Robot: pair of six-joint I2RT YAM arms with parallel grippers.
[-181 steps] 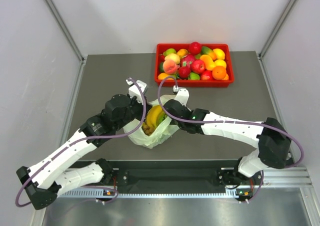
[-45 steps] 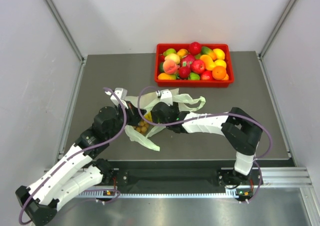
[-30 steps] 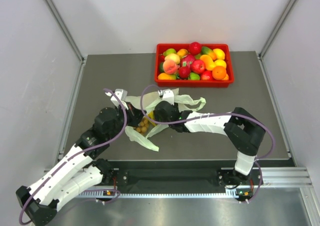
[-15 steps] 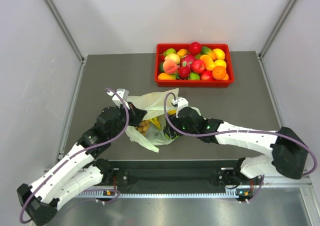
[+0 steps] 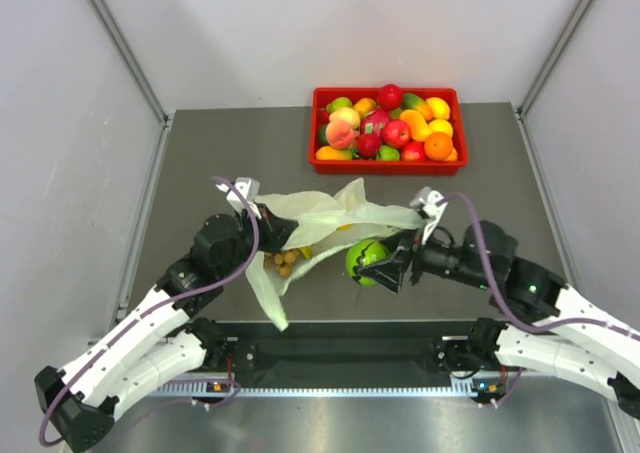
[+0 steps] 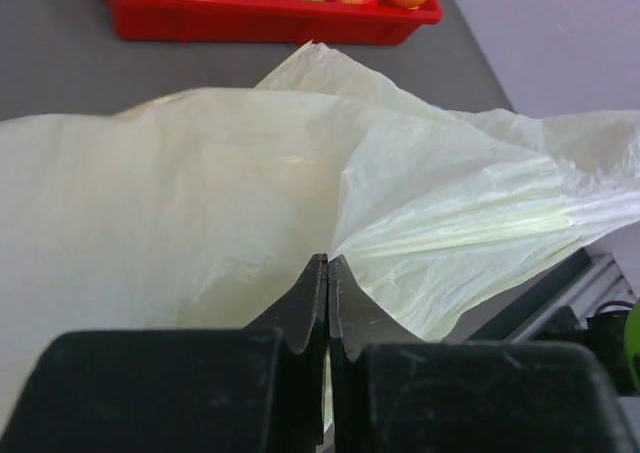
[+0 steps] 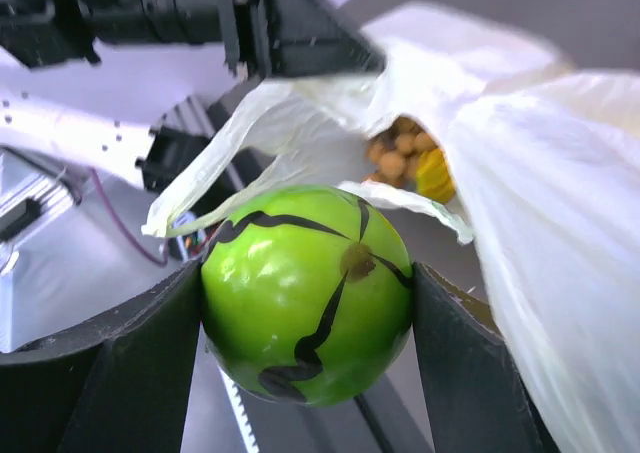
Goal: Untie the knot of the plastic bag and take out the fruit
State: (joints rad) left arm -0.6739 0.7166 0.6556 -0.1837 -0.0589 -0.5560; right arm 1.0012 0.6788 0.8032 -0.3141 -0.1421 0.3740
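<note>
While the plastic bag sprawls mid-desk in top view, right claw at its 4 o'clock is clamped on the green fruit. L wrist: left claw pressed together on bag film. R wrist: fruit btwn fingers, berries at its 1 o'clock.

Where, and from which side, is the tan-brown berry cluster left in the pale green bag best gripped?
Likely across the tan-brown berry cluster, coming low from the right arm's side through the mouth of the pale green plastic bag. The left gripper, shut on the film, holds that mouth lifted, leaving the berries exposed that way.
</note>
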